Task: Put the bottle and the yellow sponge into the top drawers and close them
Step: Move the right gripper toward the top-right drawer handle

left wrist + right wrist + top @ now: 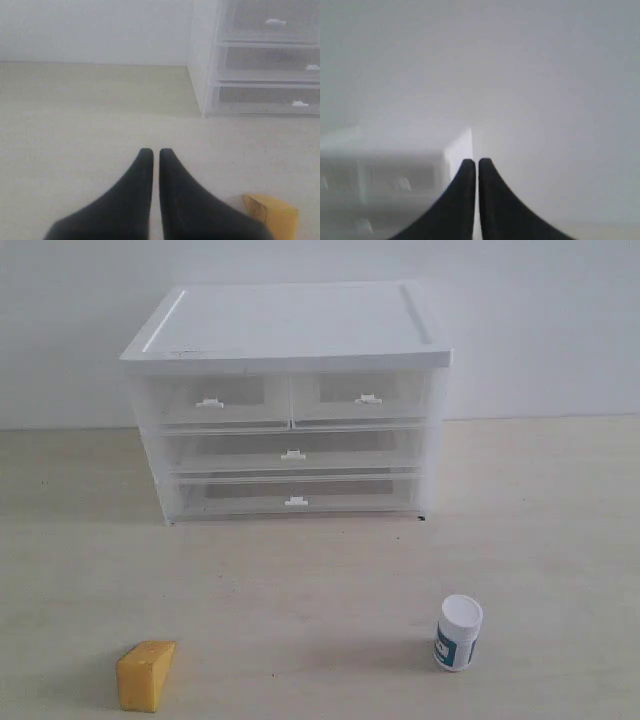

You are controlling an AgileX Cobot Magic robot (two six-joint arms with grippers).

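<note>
Closest in, the left gripper (pixel 156 151) is hanging over the bench (pixel 75 125) with its two black fingers (pixel 125 200) pressing almost together and carrying nothing. The yellow sponge (pixel 272 215) is lying on the bench just beside that gripper, off to one side of its fingers rather than between them, while the cabinet (pixel 200 60) is standing well ahead of it. The right gripper (pixel 477 161) is likewise pinching closed on nothing and is pointing up toward the cabinet's top corner and the wall (pixel 545 75). The bottle (pixel 458 632) is standing upright on the bench outside that gripper's view, so I cannot tell how near it is. Both top drawers (pixel 225 402) are sitting fully pushed in and are looking empty. As I am judging it, nothing is done yet: opening, two pickups, two placements and closing are all remaining.
</note>
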